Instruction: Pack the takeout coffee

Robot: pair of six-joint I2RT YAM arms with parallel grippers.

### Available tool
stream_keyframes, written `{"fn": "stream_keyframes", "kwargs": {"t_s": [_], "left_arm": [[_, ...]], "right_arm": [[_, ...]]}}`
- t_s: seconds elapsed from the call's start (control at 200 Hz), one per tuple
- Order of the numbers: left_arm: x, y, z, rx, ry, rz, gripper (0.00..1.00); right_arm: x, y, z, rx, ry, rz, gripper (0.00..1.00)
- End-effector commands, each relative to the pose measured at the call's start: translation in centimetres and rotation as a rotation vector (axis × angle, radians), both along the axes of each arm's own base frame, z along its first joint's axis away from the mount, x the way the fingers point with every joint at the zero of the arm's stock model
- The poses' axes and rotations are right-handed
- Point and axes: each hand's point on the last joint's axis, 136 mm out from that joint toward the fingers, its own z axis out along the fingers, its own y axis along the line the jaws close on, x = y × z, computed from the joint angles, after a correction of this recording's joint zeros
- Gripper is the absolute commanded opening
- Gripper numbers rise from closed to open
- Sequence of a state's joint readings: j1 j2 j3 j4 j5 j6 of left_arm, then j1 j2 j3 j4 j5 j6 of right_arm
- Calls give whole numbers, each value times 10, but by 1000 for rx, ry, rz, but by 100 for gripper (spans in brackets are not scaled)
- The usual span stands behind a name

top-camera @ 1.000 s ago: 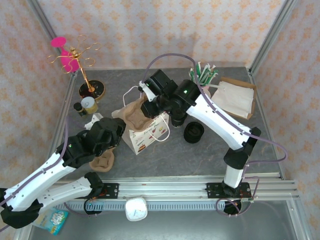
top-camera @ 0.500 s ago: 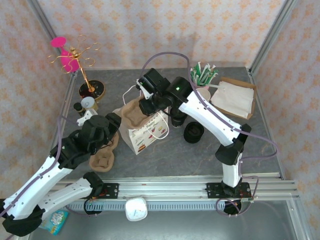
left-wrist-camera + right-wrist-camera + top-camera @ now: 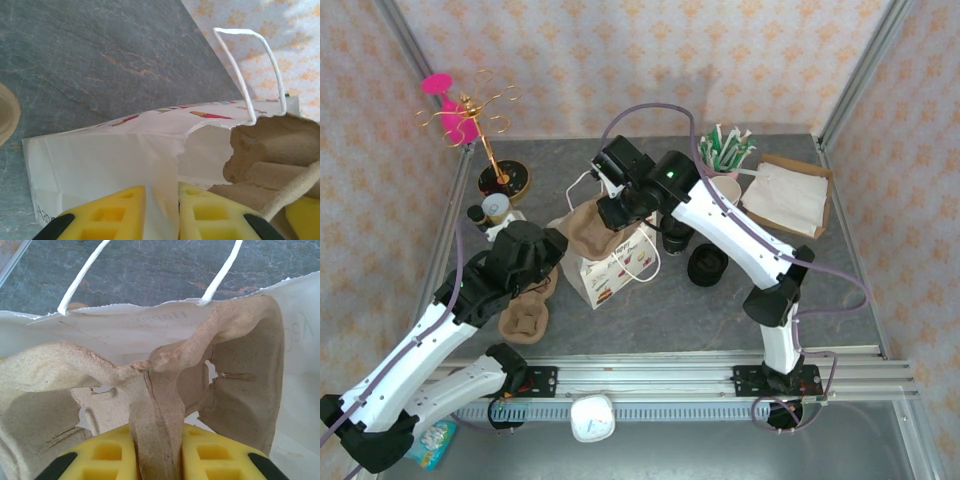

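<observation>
A white paper bag (image 3: pixel 620 265) with cord handles stands mid-table. My left gripper (image 3: pixel 161 188) is part open around its left wall (image 3: pixel 100 155), not yet gripping it. My right gripper (image 3: pixel 156 432) is shut on the middle ridge of a brown pulp cup carrier (image 3: pixel 240 365). The carrier (image 3: pixel 582 228) sits tilted in the bag's mouth, and its holes are empty. A black cup (image 3: pixel 675 238), which looks like the takeout coffee, stands just right of the bag, partly under my right arm. Neither gripper touches it.
A second pulp carrier (image 3: pixel 525 315) lies on the table left of the bag, under my left arm. A low black pile of lids (image 3: pixel 707 265) sits right of the black cup. A cream-lined cup (image 3: pixel 725 187), sachets and napkins are at the back right; small jars (image 3: pixel 496 207) and a gold stand at the back left.
My left gripper has barely shifted and is still at the bag's wall. My right wrist has barely moved with the carrier still in it.
</observation>
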State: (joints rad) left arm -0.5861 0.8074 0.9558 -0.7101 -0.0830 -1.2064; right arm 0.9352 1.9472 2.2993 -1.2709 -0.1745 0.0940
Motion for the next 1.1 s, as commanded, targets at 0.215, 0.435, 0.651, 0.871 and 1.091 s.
{"fn": "stream_keyframes", "kwargs": {"t_s": [0.215,0.435,0.651,0.871,1.091], "left_arm": [[-6,-15,-5,24,13,-129,18],[-6,-9,5,60,-5,-124,19],[-5,-12,17,72,-23,-150,16],[-5,-14,26,70,-41,-166,12],[-6,-8,26,85,-40,-143,7]], "right_arm": [[7,12,13,63,-8,-24,21],[19,-1,11,23,-31,-72,21],[25,-4,8,20,-24,-85,22],[21,0,-5,-11,5,-70,22],[18,-7,-9,-46,-6,-74,22]]}}
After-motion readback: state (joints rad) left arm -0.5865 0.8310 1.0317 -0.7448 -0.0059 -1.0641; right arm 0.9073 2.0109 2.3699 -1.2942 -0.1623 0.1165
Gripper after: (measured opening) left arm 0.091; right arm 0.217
